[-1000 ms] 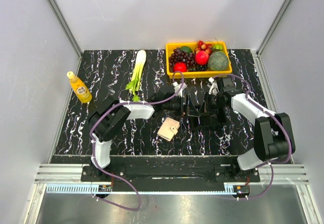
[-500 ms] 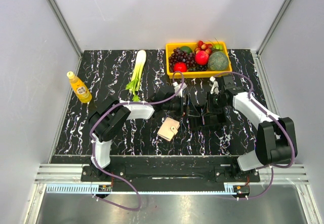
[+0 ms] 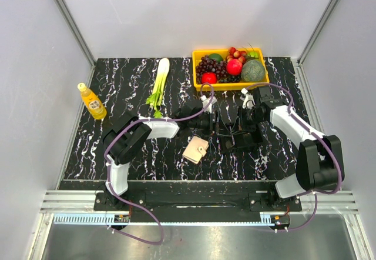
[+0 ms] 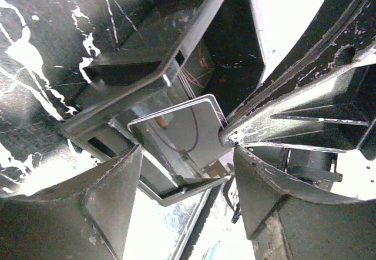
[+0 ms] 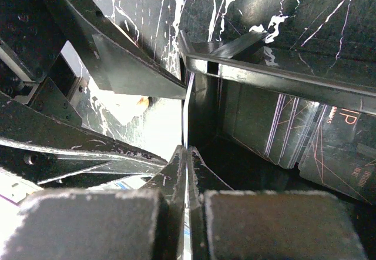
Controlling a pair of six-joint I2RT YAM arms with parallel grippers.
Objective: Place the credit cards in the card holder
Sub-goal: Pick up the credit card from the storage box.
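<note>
The beige card holder lies closed on the table, near-left of both grippers. A black card tray holds dark credit cards. My right gripper is shut on a thin credit card, seen edge-on, held upright over the tray's left rim. In the left wrist view that card shows a grey face just ahead of my left gripper, which is open and empty. In the top view the left gripper faces the right gripper closely, above the tray.
A yellow basket of fruit stands at the far edge, behind the grippers. A celery stalk lies at the far middle-left. An orange juice bottle stands at the left edge. White walls enclose the table.
My right arm has shifted slightly left and toward the far side with the card in its grip. The left arm and the card holder have hardly moved.
</note>
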